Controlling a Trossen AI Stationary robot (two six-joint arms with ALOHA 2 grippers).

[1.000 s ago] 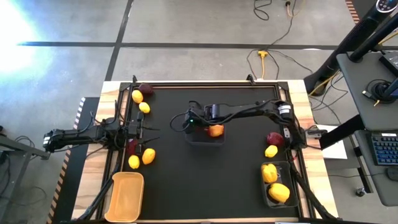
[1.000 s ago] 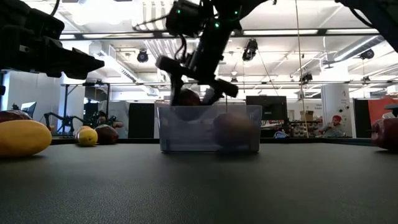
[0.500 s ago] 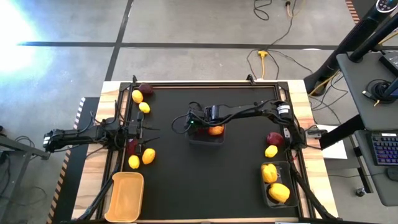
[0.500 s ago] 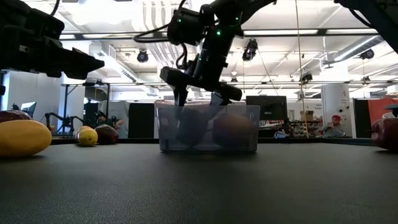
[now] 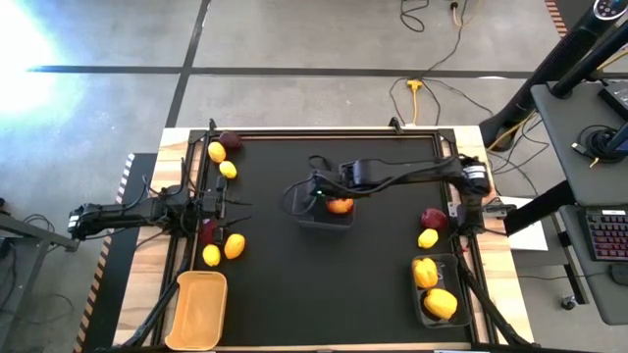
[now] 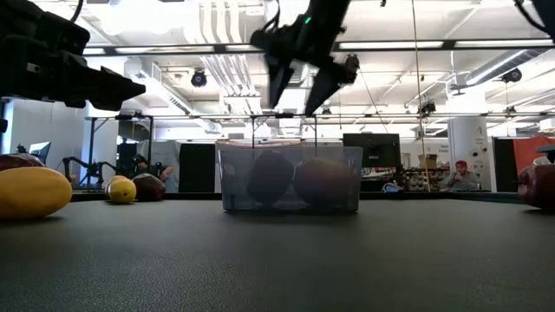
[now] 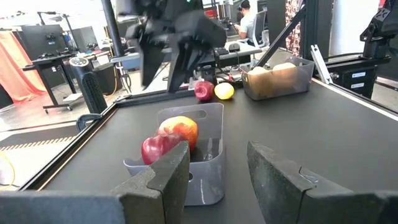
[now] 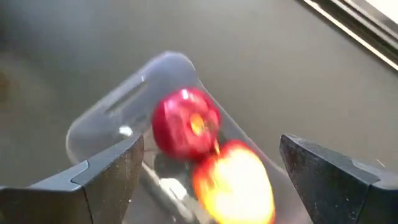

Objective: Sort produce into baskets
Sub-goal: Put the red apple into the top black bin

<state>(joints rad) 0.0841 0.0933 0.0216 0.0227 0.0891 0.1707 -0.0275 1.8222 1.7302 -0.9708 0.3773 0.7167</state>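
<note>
1. Right wrist view showed the right gripper (image 8: 208, 180) spread wide and empty above the clear bin (image 8: 118, 118) — a dark-red fruit (image 8: 185, 122) and a red-yellow fruit (image 8: 235, 184) lay inside, touching.
2. Left gripper (image 5: 228, 204) waited at the table's left side, fingers spread apart, beside two lemons (image 5: 223, 247).
3. Yellow-orange bin (image 5: 197, 310) stood empty — the dark bin (image 5: 436, 289) held yellow produce.

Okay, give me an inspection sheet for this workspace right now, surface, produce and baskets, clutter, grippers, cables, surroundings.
Surface: black mat in a wooden frame.
Job's things: clear bin at centre holds a dark-red fruit and a red-yellow fruit; yellow-orange bin holds no produce; dark bin holds yellow peppers; loose fruit lies along both edges.
Clutter: nothing seen.
Grippers: right gripper open, above the clear bin; left gripper open, at the left edge.
Cables: yellow cord on the floor.
Surroundings: desk with keyboard at right.
</note>
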